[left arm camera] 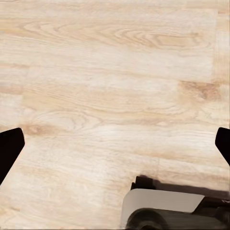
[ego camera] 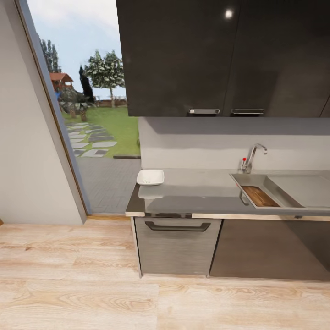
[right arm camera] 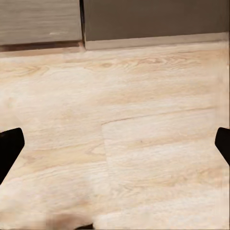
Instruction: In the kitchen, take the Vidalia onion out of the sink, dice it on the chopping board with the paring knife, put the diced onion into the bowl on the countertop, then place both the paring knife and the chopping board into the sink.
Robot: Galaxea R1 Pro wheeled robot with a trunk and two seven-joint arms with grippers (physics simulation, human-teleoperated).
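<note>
Across the pale wood floor stands the kitchen countertop. The white square bowl sits on its left end. At the right is the sink with a chrome tap. The brown chopping board lies in the sink's left part. The Vidalia onion and the paring knife are out of view. In the wrist views my left gripper and right gripper hang open over bare floor, fingertips wide apart, holding nothing.
Glossy black upper cabinets hang above the counter. A grey drawer front with a dark handle is below it. A tall window to the garden and a white wall are at the left. My base shows in the left wrist view.
</note>
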